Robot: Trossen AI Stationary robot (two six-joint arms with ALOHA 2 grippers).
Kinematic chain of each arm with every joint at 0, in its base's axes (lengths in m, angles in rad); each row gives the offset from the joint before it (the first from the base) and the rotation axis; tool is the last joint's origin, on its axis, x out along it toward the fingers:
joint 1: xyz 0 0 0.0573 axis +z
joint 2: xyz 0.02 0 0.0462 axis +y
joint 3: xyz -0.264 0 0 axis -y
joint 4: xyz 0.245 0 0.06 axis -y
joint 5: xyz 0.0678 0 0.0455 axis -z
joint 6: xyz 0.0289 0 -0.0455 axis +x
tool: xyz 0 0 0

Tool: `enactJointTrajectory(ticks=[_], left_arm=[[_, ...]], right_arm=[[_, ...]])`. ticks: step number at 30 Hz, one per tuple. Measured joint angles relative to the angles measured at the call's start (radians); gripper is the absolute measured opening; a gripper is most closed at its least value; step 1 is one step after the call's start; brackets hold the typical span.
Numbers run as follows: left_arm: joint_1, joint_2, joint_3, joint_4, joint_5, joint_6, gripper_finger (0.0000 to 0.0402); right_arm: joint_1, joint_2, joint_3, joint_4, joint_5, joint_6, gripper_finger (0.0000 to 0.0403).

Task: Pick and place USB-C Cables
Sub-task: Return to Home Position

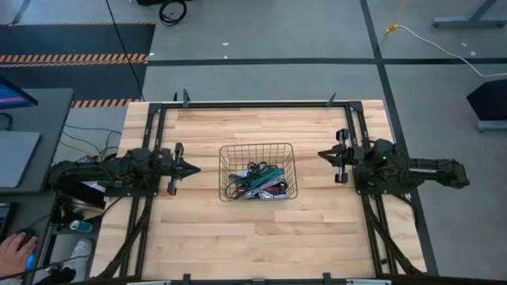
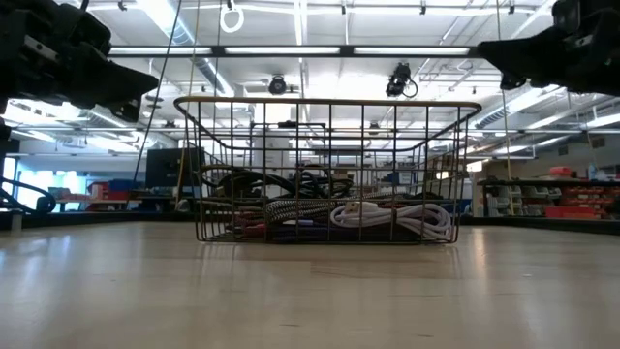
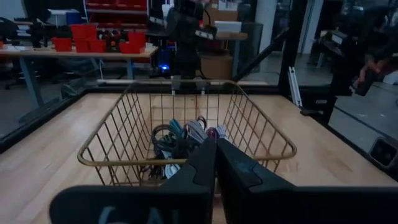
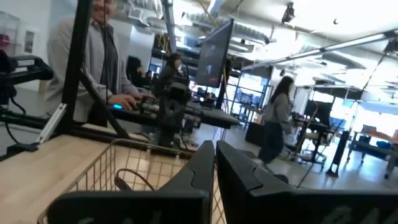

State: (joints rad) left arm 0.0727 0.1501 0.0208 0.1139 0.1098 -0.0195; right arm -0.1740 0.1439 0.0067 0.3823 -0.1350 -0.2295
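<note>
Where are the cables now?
High view: the USB-C cables lie piled in the wire basket at the centre of the table, between the left gripper and right gripper.

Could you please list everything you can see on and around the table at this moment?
wire basket: one, gold, middle of the table.
USB-C cables: tangled pile, too overlapped to count; black, green, purple, white; all inside the basket.
table: one, light wood.
red bins: several, on a bench beyond the table.
person's hand: one, at a desk beside the table, on the left arm's side.
left claw: dark, shut, raised, apart from the basket.
right claw: dark, shut, raised on the basket's opposite side, apart from it.
</note>
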Motion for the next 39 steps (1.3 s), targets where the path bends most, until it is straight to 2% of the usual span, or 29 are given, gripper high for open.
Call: enactJointTrajectory(ticks=[6, 9, 30, 39], left_arm=[[0.000, 0.000, 0.000, 0.072, -0.059, -0.006, 0.0019], [0.000, 0.000, 0.000, 0.082, -0.061, 0.035, 0.0020], [0.000, 0.000, 0.000, 0.072, -0.060, 0.023, 0.0020], [0.000, 0.000, 0.000, 0.072, -0.060, 0.017, 0.0020]], right_arm=[[-0.021, 0.000, 0.000, -0.036, -0.007, -0.006, 0.0025], [-0.027, 0.000, 0.000, -0.075, -0.008, -0.005, 0.0025], [-0.026, 0.000, 0.000, -0.225, -0.027, 0.009, 0.0024], [-0.026, 0.000, 0.000, -0.221, -0.086, -0.008, 0.0024]])
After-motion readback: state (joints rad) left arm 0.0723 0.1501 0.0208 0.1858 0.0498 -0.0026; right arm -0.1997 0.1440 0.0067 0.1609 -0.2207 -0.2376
